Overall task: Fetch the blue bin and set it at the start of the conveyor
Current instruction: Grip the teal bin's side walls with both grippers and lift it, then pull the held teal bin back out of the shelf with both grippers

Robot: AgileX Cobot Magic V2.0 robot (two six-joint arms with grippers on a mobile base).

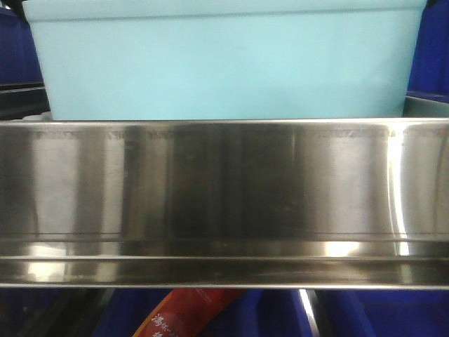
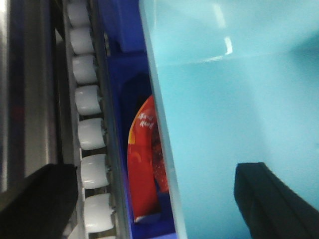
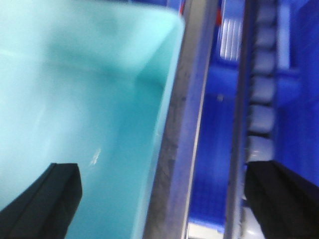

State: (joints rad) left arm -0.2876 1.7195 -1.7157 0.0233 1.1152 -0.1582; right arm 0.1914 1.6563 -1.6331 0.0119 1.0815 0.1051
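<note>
- The blue bin (image 1: 224, 63) is seen with its pale turquoise front wall filling the upper part of the front view
- A shiny steel rail (image 1: 224, 203) is set across in front of the bin, and the bin's base is hidden by it
- Dark blue bins (image 1: 431, 49) are seen on both sides of the bin, close to its end walls
- A red packet (image 1: 189, 312) with white lettering is seen lower than the bin, beneath the rail; in the left wrist view it lies in a dark blue bin just beside the pale bin's wall
- The left gripper (image 2: 152, 172) is held wide open astride the bin's rim: one black finger (image 2: 271, 199) is inside the bin, the other is outside it over a row of white rollers (image 2: 89, 134), and neither is shown touching the wall
- The right gripper (image 3: 159, 169) is likewise spread open across the bin's rim: one finger (image 3: 47, 199) is inside the bin, the other is outside it, beyond a grey metal bar (image 3: 182, 114) that runs just beside the rim
- Nothing is clasped by either gripper
</note>
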